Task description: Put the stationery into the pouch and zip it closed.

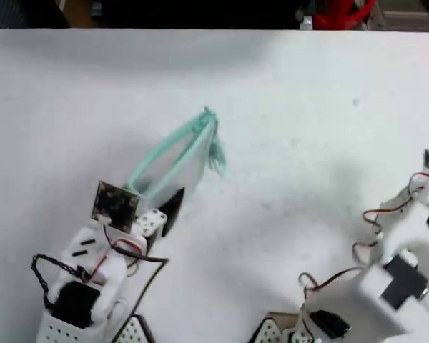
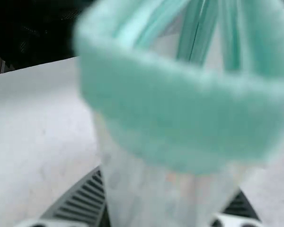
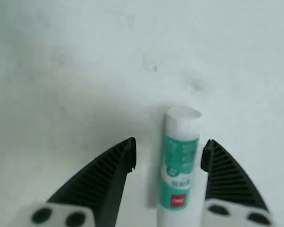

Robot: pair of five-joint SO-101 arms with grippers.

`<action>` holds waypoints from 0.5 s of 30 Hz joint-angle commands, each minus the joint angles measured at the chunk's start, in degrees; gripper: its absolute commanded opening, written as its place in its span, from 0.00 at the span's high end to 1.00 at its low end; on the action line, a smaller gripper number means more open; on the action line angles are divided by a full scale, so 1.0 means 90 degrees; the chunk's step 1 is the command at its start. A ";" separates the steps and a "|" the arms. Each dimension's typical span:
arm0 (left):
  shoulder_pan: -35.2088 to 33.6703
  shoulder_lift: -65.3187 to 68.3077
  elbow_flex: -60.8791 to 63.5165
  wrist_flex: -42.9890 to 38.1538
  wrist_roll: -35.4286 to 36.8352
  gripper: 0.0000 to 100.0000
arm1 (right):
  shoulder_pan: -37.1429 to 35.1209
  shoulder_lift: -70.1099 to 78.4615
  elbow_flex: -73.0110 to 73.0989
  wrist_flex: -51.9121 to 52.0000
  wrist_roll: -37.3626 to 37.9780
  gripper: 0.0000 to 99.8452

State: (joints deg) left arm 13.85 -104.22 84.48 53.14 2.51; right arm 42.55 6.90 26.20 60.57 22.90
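Left jaws pinch the pouch (image 1: 173, 163) at its near end, while right jaws stand spread around a glue stick (image 3: 181, 156).

The pouch is clear-walled with a mint-green zip edge. It sits left of the middle of the white bench (image 1: 307, 93), its mouth gaping and its far tip and green pull pointing away from the left arm. In the left wrist view its clear body runs down between the two dark ribbed fingers (image 2: 80, 205), which press on it from both sides. The glue stick lies flat on the bench between the right arm's open jaws, closer to one finger than the other, white cap pointing away from the wrist. Its label is green and white with a small red patch near the base; the print on it is too small to read.
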 commanded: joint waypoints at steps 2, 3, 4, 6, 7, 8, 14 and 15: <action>-0.0015 -0.0063 -0.0322 -0.0088 0.0068 0.77 | 0.0308 0.0825 -0.0840 -0.0142 0.0068 0.87; -0.0015 -0.0063 -0.0322 -0.0088 0.0068 0.77 | 0.0327 0.0972 -0.0947 -0.0142 0.0068 0.92; -0.0015 -0.0063 -0.0322 -0.0088 0.0068 0.77 | 0.0327 0.1070 -0.1026 -0.0142 0.0078 0.96; -0.0015 -0.0063 -0.0322 -0.0088 0.0068 0.77 | 0.0317 0.1158 -0.1104 -0.0103 0.0283 0.98; -0.0015 -0.0063 -0.0322 -0.0088 0.0068 0.77 | 0.0278 0.1158 -0.1133 0.0005 0.0410 0.97; -0.0015 -0.0063 -0.0322 -0.0088 0.0068 0.77 | 0.0259 0.1079 -0.1172 0.0171 0.0488 0.98; -0.0015 -0.0063 -0.0313 -0.0088 0.0068 0.77 | -0.0425 -0.0542 -0.2422 0.2252 0.0244 0.98; -0.0015 -0.0063 -0.0313 -0.0088 0.0068 0.77 | -0.0571 -0.0923 -0.2696 0.2545 0.0088 0.98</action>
State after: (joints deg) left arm 13.85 -104.22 84.48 53.14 2.51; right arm 40.97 9.54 9.76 75.43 25.98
